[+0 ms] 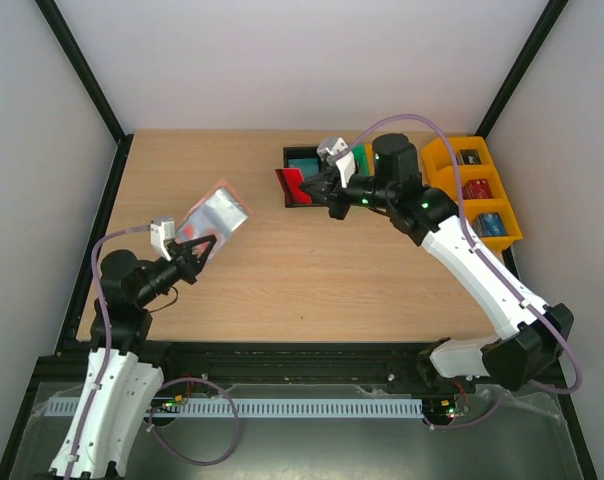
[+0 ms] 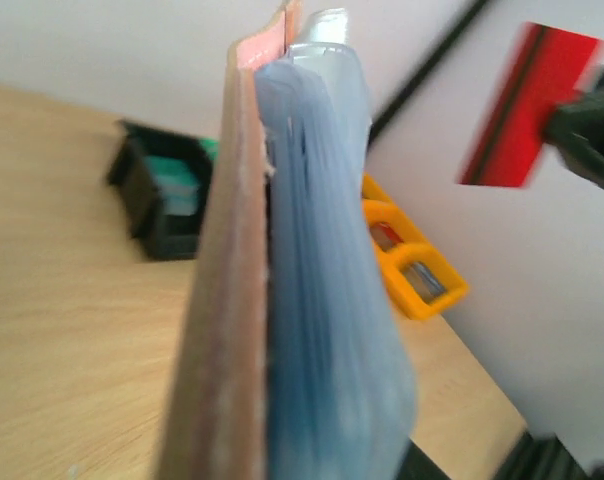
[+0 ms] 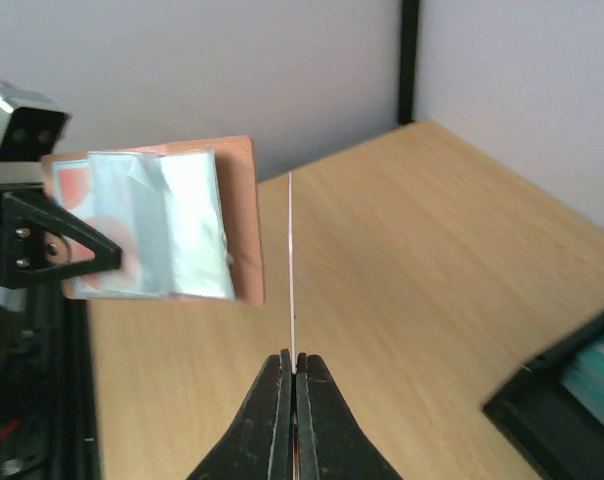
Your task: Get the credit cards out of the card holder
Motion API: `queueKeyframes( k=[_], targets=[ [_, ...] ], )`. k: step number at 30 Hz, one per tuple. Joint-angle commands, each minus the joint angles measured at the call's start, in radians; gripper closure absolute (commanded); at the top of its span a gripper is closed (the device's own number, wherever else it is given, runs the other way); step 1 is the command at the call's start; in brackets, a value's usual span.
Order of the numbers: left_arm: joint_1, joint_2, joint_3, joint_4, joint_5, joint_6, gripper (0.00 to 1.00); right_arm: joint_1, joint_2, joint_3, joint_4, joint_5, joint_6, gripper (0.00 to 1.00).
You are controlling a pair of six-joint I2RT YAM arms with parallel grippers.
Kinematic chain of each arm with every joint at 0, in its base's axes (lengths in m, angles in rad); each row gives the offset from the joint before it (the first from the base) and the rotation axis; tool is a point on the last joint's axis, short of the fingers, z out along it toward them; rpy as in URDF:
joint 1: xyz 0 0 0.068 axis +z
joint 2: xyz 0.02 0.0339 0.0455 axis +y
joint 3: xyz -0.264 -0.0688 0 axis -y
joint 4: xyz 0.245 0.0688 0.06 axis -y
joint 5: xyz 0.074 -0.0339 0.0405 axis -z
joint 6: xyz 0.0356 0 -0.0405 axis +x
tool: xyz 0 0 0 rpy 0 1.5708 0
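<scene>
My left gripper [image 1: 197, 250] is shut on the card holder [image 1: 214, 222] and holds it raised over the left side of the table. In the left wrist view the card holder [image 2: 222, 330] is edge-on and blurred, pinkish-tan outside with blue-grey lining [image 2: 322, 300]; it hides my own fingers. My right gripper [image 1: 319, 189] is shut on a bright red credit card [image 1: 293, 186] in the air beside the black bin. The right wrist view shows that credit card [image 3: 291, 260] as a thin edge rising from the shut right gripper [image 3: 295, 362]. It also shows the open card holder [image 3: 162, 220] to the left.
A black bin [image 1: 312, 200] with something teal inside stands at the back centre, a green bin [image 1: 362, 158] next to it. A yellow bin [image 1: 439, 160] with several compartments of small blocks lies at the back right. Black frame posts edge the table.
</scene>
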Motion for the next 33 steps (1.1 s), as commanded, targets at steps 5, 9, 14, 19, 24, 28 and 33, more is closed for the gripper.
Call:
queueKeyframes(
  k=[5, 9, 14, 19, 24, 28, 33],
  targets=[
    [0.071, -0.039, -0.129, -0.026, -0.227, -0.168, 0.98, 0.016, -0.039, -0.046, 0.057, 0.471, -0.144, 0.99],
    [0.111, -0.087, -0.178, 0.004, -0.226, -0.211, 0.98, 0.068, -0.131, -0.187, 0.206, 0.720, -0.392, 0.98],
    [0.155, -0.162, -0.213, 0.018, -0.244, -0.218, 0.98, 0.197, -0.255, -0.484, 0.451, 0.921, -0.948, 0.98],
    [0.195, -0.227, -0.249, 0.047, -0.259, -0.258, 0.98, 0.269, -0.289, -0.674, 0.744, 1.062, -1.323, 0.98],
    [0.225, -0.248, -0.273, 0.067, -0.266, -0.285, 0.98, 0.283, -0.245, -0.732, 0.899, 1.165, -1.514, 0.98],
    [0.241, -0.249, -0.287, 0.073, -0.278, -0.304, 0.98, 0.285, -0.208, -0.740, 0.926, 1.190, -1.553, 0.98],
    [0.242, -0.248, -0.294, 0.084, -0.271, -0.310, 0.98, 0.285, -0.149, -0.754, 1.037, 1.243, -1.584, 0.98]
  ],
)
